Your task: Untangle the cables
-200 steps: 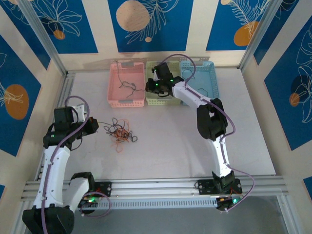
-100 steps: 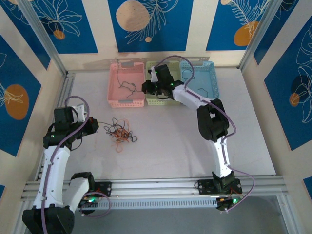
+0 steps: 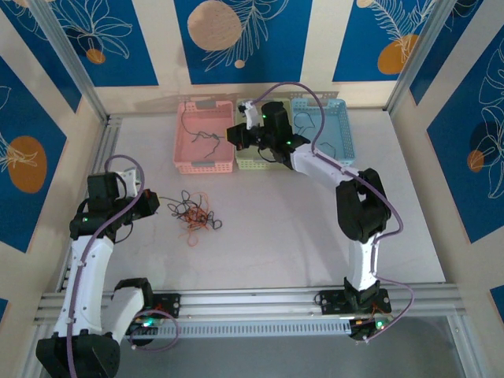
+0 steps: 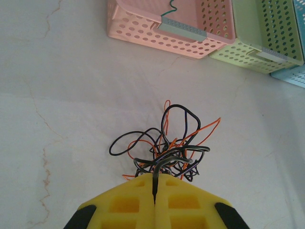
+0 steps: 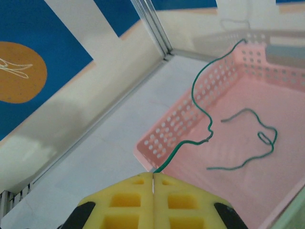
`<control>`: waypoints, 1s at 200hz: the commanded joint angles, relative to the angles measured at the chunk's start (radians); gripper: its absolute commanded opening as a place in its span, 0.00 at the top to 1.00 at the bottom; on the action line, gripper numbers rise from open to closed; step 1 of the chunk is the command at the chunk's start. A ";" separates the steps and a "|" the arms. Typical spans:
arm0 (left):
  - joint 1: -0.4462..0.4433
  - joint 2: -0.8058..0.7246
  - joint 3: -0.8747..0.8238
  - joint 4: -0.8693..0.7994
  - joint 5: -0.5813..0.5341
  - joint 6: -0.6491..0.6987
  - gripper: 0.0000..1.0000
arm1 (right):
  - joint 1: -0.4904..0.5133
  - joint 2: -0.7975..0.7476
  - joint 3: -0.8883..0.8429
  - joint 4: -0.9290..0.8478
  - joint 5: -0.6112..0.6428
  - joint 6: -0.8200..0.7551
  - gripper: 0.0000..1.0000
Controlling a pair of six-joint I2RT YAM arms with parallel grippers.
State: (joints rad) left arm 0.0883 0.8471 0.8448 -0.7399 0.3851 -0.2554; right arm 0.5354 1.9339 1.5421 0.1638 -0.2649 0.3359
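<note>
One green cable (image 5: 248, 138) lies in the pink basket (image 5: 176, 121); right gripper (image 5: 153, 177) pinches a second strand (image 5: 193, 90) at its rim; left gripper (image 4: 155, 183) clamps the largely unsorted clump (image 4: 167, 143) nearby.

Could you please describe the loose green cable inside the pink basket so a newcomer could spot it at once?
At the far edge of the table, find the pink basket, leftmost of three. On its floor lies a green cable with a small loop. Unlike the second green cable, pinched between the fingers of the right gripper, it lies free.
</note>
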 commanded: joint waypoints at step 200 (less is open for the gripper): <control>-0.010 -0.012 -0.003 0.005 0.015 -0.007 1.00 | -0.058 -0.065 0.002 0.130 -0.059 0.118 1.00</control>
State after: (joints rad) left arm 0.0883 0.8463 0.8448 -0.7403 0.3851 -0.2554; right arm 0.4828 1.8542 1.4670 0.2588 -0.3031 0.4053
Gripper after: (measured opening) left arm 0.068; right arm 0.052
